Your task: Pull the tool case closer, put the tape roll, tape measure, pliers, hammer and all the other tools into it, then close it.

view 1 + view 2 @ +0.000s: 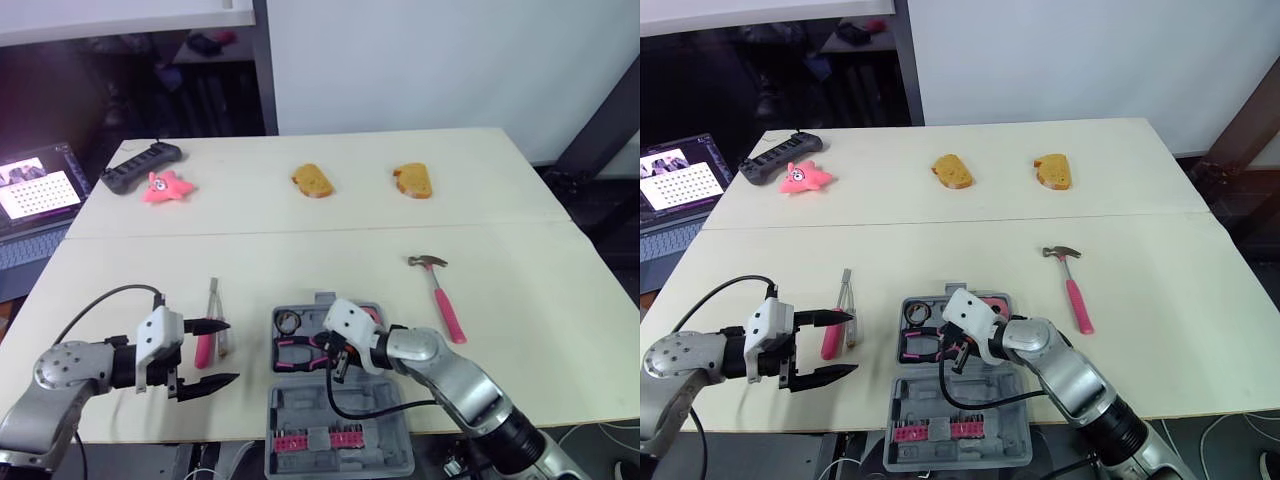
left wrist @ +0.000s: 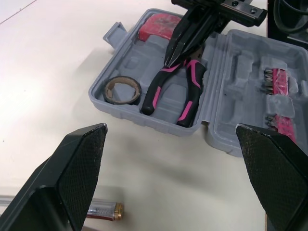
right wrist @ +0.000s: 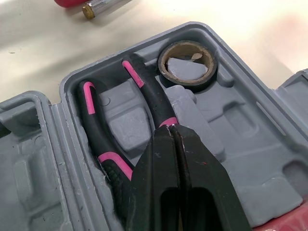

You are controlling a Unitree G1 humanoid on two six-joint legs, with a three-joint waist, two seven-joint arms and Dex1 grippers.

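The grey tool case (image 1: 310,415) lies open at the table's front centre. Its tray holds the tape roll (image 1: 289,322), the pink-and-black pliers (image 3: 98,139) and a pink tape measure (image 1: 370,315). My right gripper (image 3: 173,130) points down into the tray over the pliers' head, fingers shut against each other; the head is hidden under them. My left gripper (image 1: 232,351) hovers open to the left of the case. Just beyond it lie a pink-handled screwdriver (image 1: 204,348) and a thin metal tool (image 1: 215,305). The pink-handled hammer (image 1: 440,295) lies on the table to the right of the case.
The case lid (image 2: 250,110) holds a pink rack of bits (image 1: 320,440) and overhangs the table's front edge. At the back lie two bread pieces (image 1: 313,181) (image 1: 413,180), a pink star toy (image 1: 165,187) and a black controller (image 1: 140,166). A laptop (image 1: 35,195) sits off to the left.
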